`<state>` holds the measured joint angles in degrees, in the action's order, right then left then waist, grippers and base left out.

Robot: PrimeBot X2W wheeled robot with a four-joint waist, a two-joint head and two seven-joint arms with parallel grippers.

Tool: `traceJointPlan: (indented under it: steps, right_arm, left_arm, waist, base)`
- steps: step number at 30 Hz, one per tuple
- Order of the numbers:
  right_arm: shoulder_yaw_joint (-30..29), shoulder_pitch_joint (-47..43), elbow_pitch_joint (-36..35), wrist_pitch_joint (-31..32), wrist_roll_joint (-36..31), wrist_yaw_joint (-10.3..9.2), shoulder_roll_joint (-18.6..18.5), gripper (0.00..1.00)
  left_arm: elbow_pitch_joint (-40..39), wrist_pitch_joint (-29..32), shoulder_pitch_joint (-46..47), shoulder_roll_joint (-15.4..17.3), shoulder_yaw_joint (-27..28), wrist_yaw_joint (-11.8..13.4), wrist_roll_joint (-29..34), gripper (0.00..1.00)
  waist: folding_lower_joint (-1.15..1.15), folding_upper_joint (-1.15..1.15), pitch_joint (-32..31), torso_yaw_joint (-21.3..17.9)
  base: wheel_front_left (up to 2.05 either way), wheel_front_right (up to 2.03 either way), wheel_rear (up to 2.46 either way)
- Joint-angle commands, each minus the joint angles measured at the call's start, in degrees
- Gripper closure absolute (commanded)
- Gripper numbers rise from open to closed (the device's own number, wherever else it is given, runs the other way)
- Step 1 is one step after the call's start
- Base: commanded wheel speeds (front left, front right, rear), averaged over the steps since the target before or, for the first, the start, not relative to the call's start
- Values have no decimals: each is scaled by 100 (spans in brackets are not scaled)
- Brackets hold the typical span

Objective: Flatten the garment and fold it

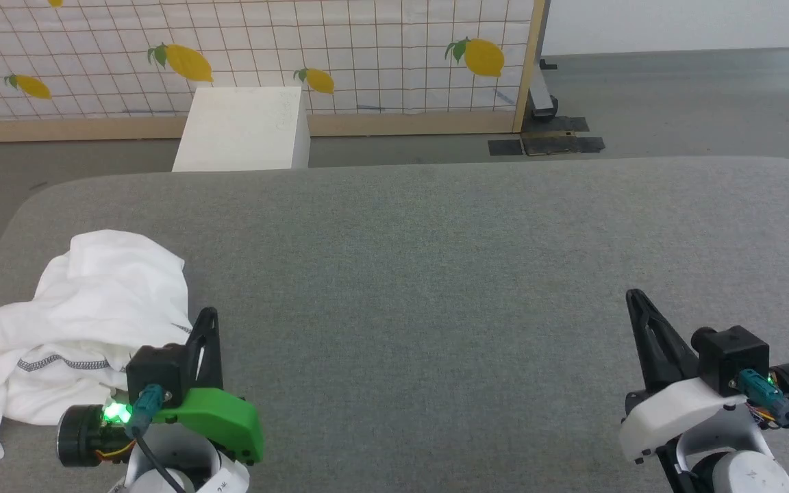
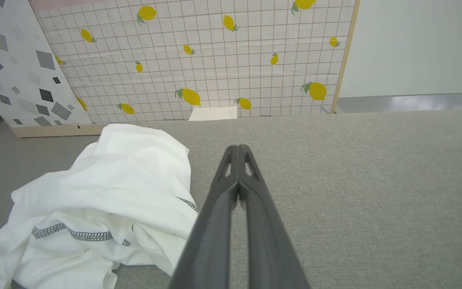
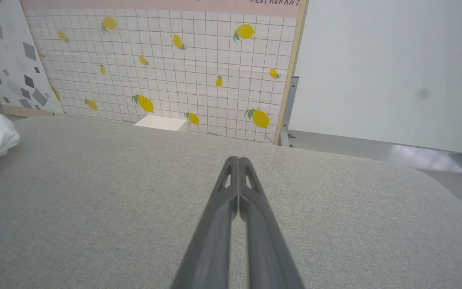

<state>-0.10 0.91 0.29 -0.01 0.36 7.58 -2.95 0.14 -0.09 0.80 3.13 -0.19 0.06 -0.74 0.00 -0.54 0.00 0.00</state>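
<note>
The garment [image 1: 86,308] lies crumpled at the near-left edge of the desk [image 1: 435,260], not yet flattened. The left tool [image 1: 208,315], just beside it, and the right tool [image 1: 635,296], well apart, are pressed together and empty, seemingly poised to start.

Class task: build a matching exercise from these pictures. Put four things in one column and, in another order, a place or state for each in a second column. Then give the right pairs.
Column A
1. garment
2. box
3. left gripper
4. right gripper

Column B
a. shut, over bare table on the right
b. crumpled at the table's left end
c. beyond the table, before the lemon screen
d. shut, next to the garment

Pairs: 1-b, 2-c, 3-d, 4-a
</note>
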Motion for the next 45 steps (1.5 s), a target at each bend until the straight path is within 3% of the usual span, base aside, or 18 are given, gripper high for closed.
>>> traceJointPlan:
  steps: [1,31,32,45]
  right_arm:
    - [10,-91,-29,1,-36,-9,7,100]
    - [10,-91,-29,1,-36,-9,7,100]
    - [0,1,2,0,3,0,0,0]
    - [-67,-48,76,-114,126,-1,1,0]
  left_arm:
    - [-14,9,-80,-25,19,-6,74,100]
    - [-14,9,-80,-25,19,-6,74,100]
    - [1,0,1,1,-2,0,-4,0]
    - [98,-108,16,-1,-113,38,-140,0]
  waist:
    - [0,54,0,0]
    - [0,54,0,0]
    - [0,0,0,0]
    - [0,4,1,-1]
  base:
    - [0,0,0]
    - [0,0,0]
    - [0,0,0]
    - [0,0,0]
